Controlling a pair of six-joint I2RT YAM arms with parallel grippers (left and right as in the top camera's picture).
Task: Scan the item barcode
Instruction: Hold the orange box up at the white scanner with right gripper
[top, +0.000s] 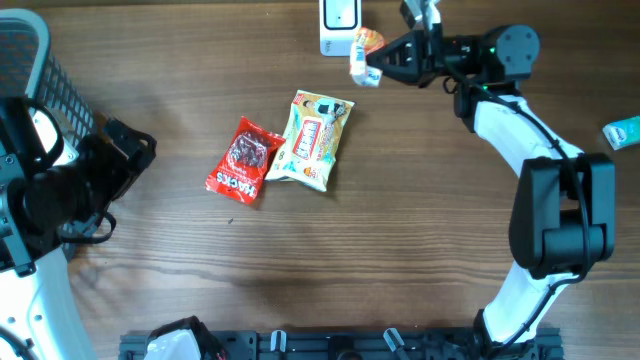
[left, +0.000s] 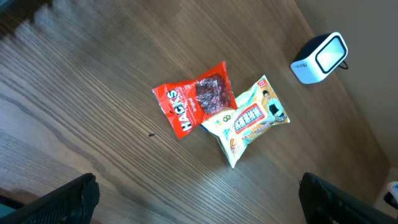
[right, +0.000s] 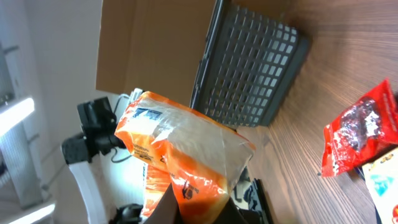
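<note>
- A wooden desk seen from above, with a robot arm at each side.
- The right arm reaches across to the far edge of the desk. The right fingers are pinched narrow on an orange and white snack packet, gripping it by one end.
- This held packet is lifted off the desk, just beside the near right corner of a small white barcode scanner. From above the two overlap, and I cannot tell whether they touch.
- In the right wrist view the packet fills the middle of the picture. It is crinkled, with orange print and a pale, shiny centre.
- The scanner stands at the far edge of the desk, a white box with a rounded dark-framed window on its face.
- Two more packets lie flat near the middle of the desk. A red Hacks candy bag lies on the left and a yellow and green snack packet on the right. Their edges touch or slightly overlap.
- The left arm is at the left edge, well apart from the packets. The left fingers stand wide open with nothing between them, and in the left wrist view they frame both flat packets.
- A dark wire basket stands at the far left corner.
- A teal packet lies at the right edge, only partly in view.
</note>
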